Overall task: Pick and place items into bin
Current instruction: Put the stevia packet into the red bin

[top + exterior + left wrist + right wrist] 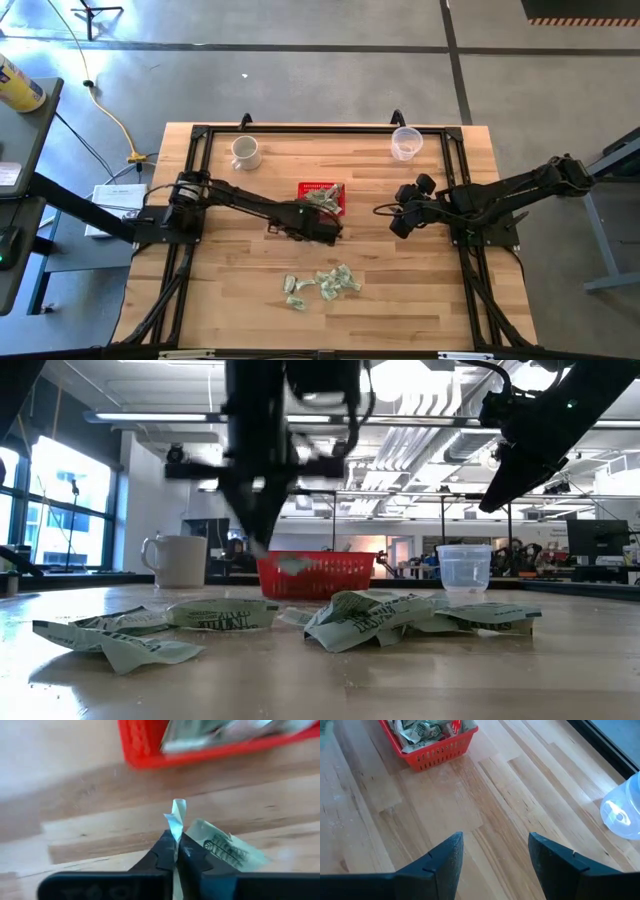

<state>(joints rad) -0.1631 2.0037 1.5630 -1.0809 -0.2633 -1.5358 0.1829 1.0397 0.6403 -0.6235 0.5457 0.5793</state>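
**Left gripper carrying one wrapper piece toward the red basket**

Left gripper (pixel 175 851): sitting just short of the red basket (pixel 322 199), on the side facing the loose pile. Its fingers are nearly closed on a single pale green-and-white wrapper piece (pixel 176 817), which is sticking up as a thin twisted strip above the fingertips. The pinch at one end is probably what is leaving the rest of the piece folded and standing free.

Red basket: standing near the middle of the worktop (pixel 430 290), already holding several wrapper pieces heaped against one another above its mesh walls, as the right wrist view is showing.

Loose wrapper pieces (pixel 322 283): lying in a scattered cluster on the worktop, well apart from the basket toward the near edge. In the low view they are lying flat and crumpled, some overlapping. Part of the held piece is hanging in the air just beside the left gripper.

Right gripper (pixel 492 857): waiting above bare worktop to the basket's right, fingers spread wide and holding nothing.

White mug (pixel 245 152) and clear plastic cup (pixel 405 143): standing at the far side of the worktop, apart from the work.

Judgement: a fair share of pieces is remaining outside the basket, so the task is looking partly done.
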